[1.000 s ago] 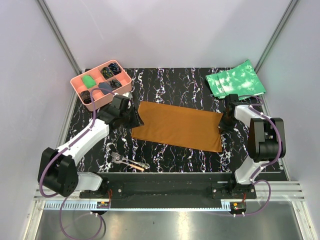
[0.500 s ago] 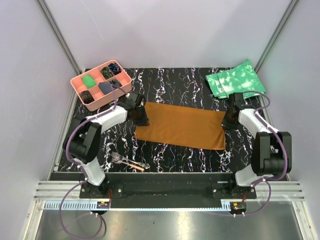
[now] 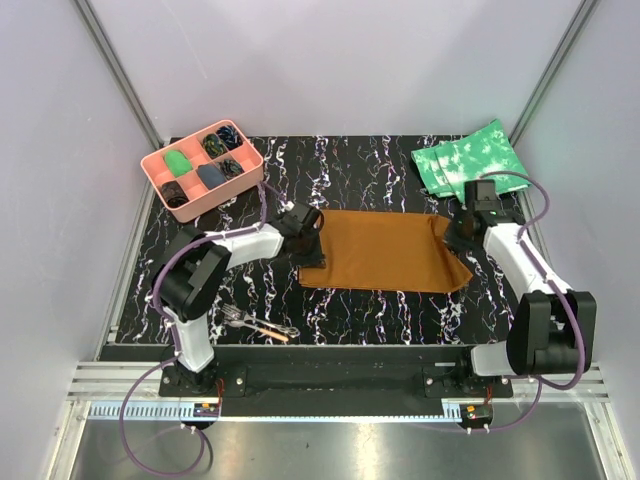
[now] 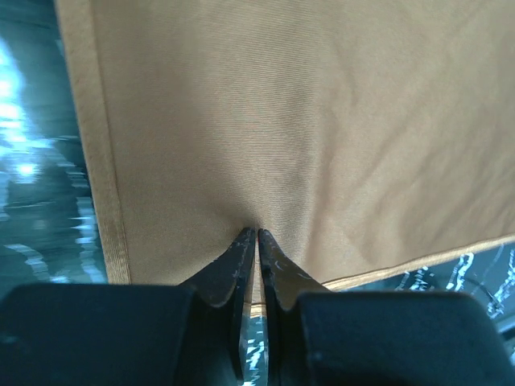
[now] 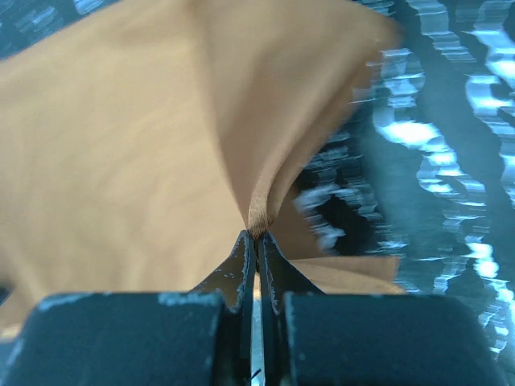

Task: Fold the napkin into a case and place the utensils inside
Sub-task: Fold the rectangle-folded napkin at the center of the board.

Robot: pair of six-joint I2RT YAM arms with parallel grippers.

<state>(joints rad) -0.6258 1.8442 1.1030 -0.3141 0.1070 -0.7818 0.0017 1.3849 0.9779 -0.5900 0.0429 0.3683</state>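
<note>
Blur smears napkin edges beyond the right gripper pinching it.

Left arm reaches forward and inward, left gripper shut and pressing down on the napkin near its left edge. Right arm extends forward, right gripper clamped on its right edge.

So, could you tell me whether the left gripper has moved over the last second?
Yes. The left gripper has shifted rightward, further from the pink tray, coming down onto the napkin near its left edge.
</note>
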